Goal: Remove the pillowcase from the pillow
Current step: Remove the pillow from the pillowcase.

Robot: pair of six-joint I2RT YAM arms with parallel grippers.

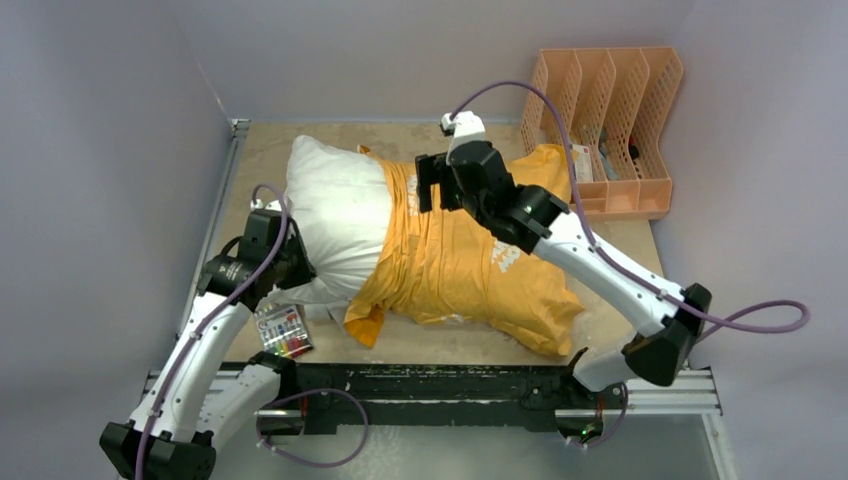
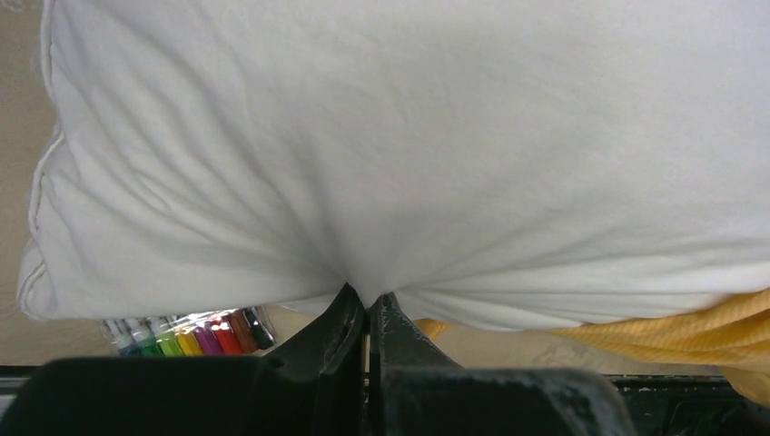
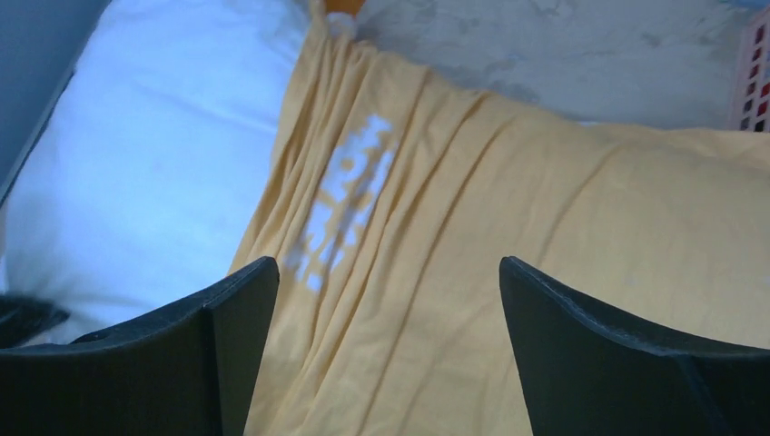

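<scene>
Pillow: the pillow [image 1: 335, 215] lies across the table [image 1: 260, 150], plump and white. About half of it is bare and the rest is inside the cover.
Pillowcase: the pillowcase [image 1: 470, 270] sheathes the end of the pillow farthest from its bare end. Its open hem is bunched in ridges across the pillow's middle, and a loose corner hangs off the pillow's near edge.
Left fingers: the left fingers [image 2: 340, 327] are pinched together on a tuck of the pillow's white cloth at its near edge, at the bare end. Creases fan out from the pinch.
Right fingers: the right fingers [image 3: 227, 309] are spread wide and empty above the orange cloth by the hem, towards the pillow's far edge.
Handling: the cover looks like thin, limp woven cotton that is light, wrinkles and is likely to drag on the stuffing. The pillow is soft and springy and would probably follow any pull unless anchored.
Where to grip: probably a deep pinch of the gathered hem, or the closed far end of the case, pulling away from the held bare end.
Textures: the pillow's shell is smooth and matte with a piped seam, and the cover carries white lettering.
Nearby: a pack of coloured markers [image 1: 282, 330] lies just beside the pillow's near corner. A peach plastic lattice rack [image 1: 610, 130] stands beyond its covered end.
</scene>
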